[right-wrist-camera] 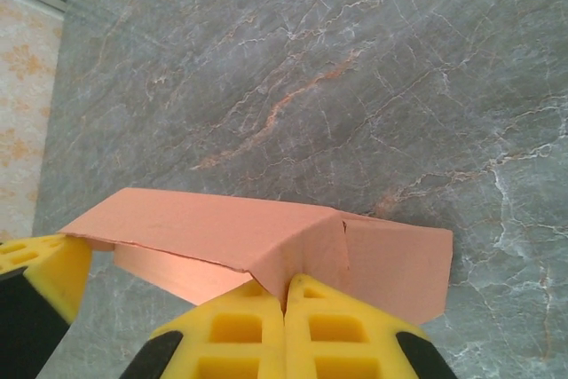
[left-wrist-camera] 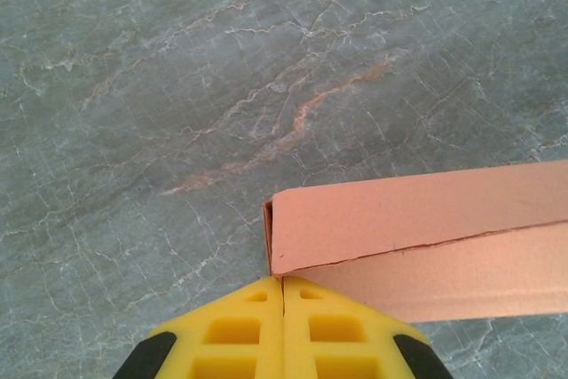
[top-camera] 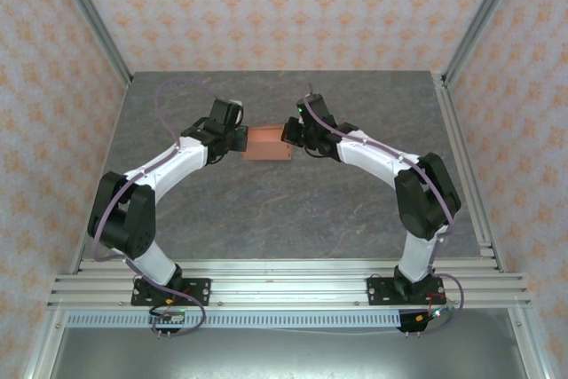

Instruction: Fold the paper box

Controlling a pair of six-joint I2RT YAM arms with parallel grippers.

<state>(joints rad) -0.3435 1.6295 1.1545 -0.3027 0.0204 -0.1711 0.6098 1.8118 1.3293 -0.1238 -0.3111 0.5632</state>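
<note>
The paper box (top-camera: pixel 268 143) is salmon-orange card, partly folded into a shallow box, and sits between my two grippers at mid-table. My left gripper (top-camera: pixel 242 139) is shut, its yellow fingertips (left-wrist-camera: pixel 282 280) meeting on the lower corner of the box's end wall (left-wrist-camera: pixel 269 241). A long flap (left-wrist-camera: pixel 461 277) hangs below the box's top panel (left-wrist-camera: pixel 417 215). My right gripper (top-camera: pixel 290 130) is shut on a folded corner of the box (right-wrist-camera: pixel 306 250), with the card pinched between its fingers (right-wrist-camera: pixel 286 295). The left gripper's yellow finger (right-wrist-camera: pixel 40 264) shows at the box's far end.
The table top (top-camera: pixel 284 210) is grey marble-patterned stone, with bare room all around the box. Aluminium posts (top-camera: pixel 89 15) and patterned walls close in the sides and back. A rail (top-camera: pixel 284 286) runs along the near edge by the arm bases.
</note>
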